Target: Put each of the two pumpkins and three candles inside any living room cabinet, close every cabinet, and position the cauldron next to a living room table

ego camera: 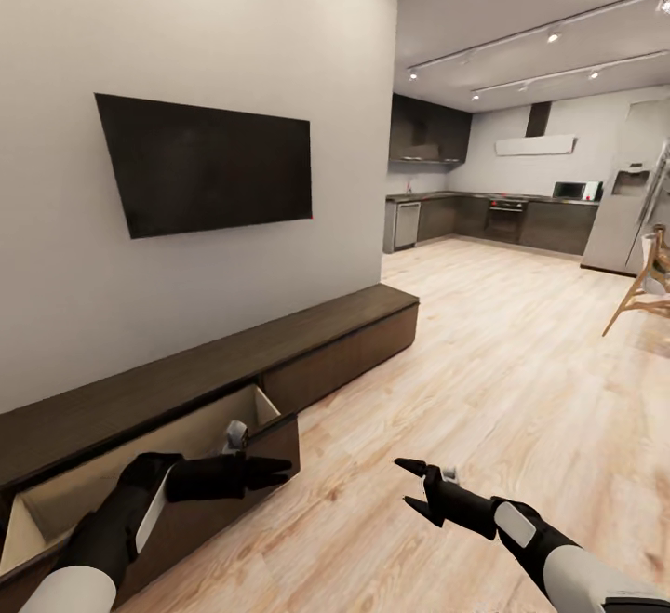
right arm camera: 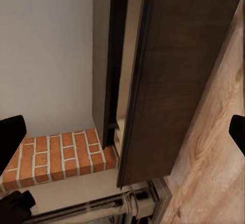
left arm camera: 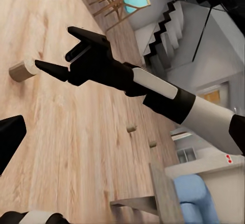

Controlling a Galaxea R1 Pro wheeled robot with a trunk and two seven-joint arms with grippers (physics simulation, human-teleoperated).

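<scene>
Head view: long low dark-brown cabinet (ego camera: 307, 339) runs along the white wall at left, under a black wall TV (ego camera: 205, 165). Its near drawer (ego camera: 140, 464) is pulled out; pale inside, nothing visible in the part that shows. Rest of the cabinet front looks flush/closed.

L gripper (ego camera: 270, 473) hovers just above the drawer's front edge, near its right corner. Jaws are spread wide open, nothing between them; from the L wrist view only bits of the fingertips show at the frame edge.

R gripper (ego camera: 416, 486) is over bare wood floor (ego camera: 502, 380), to the right of the drawer and apart from it. Jaws spread, nothing held. L wrist view shows the same: R gripper (left arm camera: 57, 50) w/ fingers parted, black-and-white forearm behind it.

L wrist view also shows three small tan cylinder shapes on the floor: one (left arm camera: 23, 70) near the R gripper's lower fingertip, two more (left arm camera: 131, 128) (left arm camera: 152, 143) farther off. Too small to say what they are. A grey slab edge (left arm camera: 153, 196) and a blue seat (left arm camera: 191, 196) sit beyond them.

R wrist view: dark cabinet panel (right arm camera: 178, 76) close up, red brick patch (right arm camera: 61, 155) next to it, wall above.

Far right in the head view: kitchen w/ dark units (ego camera: 521, 218), fridge (ego camera: 633, 213), wooden chair (ego camera: 647, 287).
</scene>
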